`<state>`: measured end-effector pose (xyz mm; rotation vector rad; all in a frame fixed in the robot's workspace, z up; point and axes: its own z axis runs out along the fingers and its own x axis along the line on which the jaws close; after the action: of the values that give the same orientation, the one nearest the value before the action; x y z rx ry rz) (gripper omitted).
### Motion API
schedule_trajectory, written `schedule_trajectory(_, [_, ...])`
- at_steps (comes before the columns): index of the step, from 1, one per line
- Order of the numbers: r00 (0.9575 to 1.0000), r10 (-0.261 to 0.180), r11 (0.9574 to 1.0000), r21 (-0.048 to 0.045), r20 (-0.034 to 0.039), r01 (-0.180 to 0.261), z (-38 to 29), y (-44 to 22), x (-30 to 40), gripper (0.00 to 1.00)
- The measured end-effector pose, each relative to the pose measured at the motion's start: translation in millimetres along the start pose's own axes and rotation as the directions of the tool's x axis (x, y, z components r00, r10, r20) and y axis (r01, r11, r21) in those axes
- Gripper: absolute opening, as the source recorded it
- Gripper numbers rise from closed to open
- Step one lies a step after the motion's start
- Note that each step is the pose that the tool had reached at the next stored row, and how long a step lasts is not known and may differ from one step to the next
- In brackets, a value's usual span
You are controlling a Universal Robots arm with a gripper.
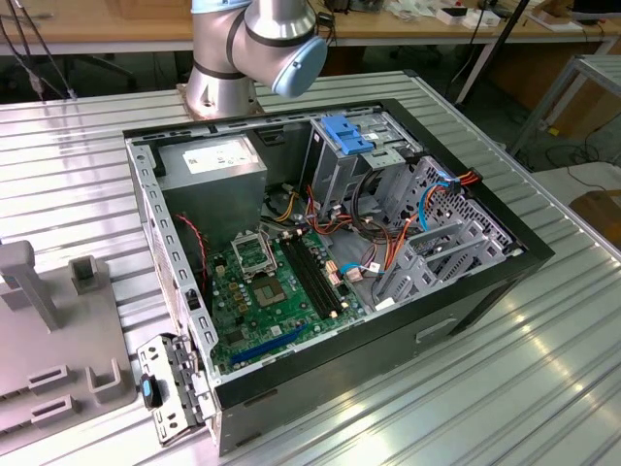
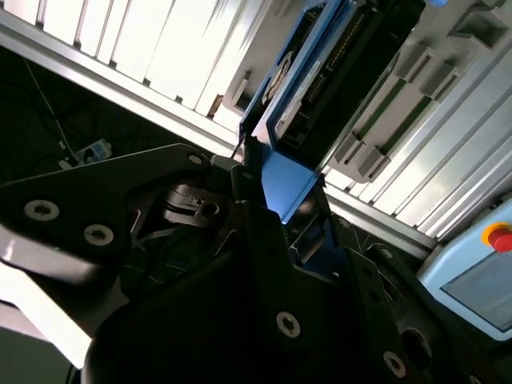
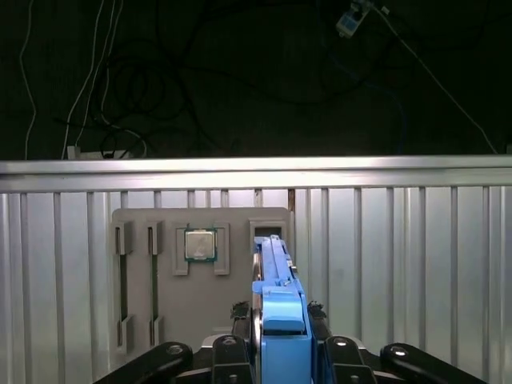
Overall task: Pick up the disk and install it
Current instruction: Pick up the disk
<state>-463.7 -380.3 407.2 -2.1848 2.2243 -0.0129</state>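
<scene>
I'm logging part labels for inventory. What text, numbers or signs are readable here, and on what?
No text can be read.
White sticker on the power supply: print too small.
Processor chip: markings too small.
The disk, edge-on in the gripper: no readable print.

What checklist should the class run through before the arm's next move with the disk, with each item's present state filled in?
1. Grip on the disk: ok. In the first wrist view, the gripper has its fingers closed on the blue rail.
2. Disk free of the grey holder plate: cannot tell.
3. Computer case open: ok. Its inside is exposed in the exterior view.
4. Drive cage ready to receive: cannot tell.
5. Cables out of the way: probably not ok. They crowd beside the cage.
</scene>
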Motion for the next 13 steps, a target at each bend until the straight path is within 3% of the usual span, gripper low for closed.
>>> schedule_trajectory(1, [1.0,0.0,1.0,0.0004,-0.0002,0.0,-6.7,-0.3,-0.1,0.37])
schedule_trajectory(5, [1.0,0.0,1.0,0.0012,-0.0007,0.0,-20.3,-0.6,-0.6,0.37])
schedule_trajectory(7, [1.0,0.0,1.0,0.0022,-0.0008,0.0,-32.2,-1.0,-0.9,0.37])
schedule_trajectory(13, [1.0,0.0,1.0,0.0024,-0.0009,0.0,-32.5,-2.4,-1.1,0.37])
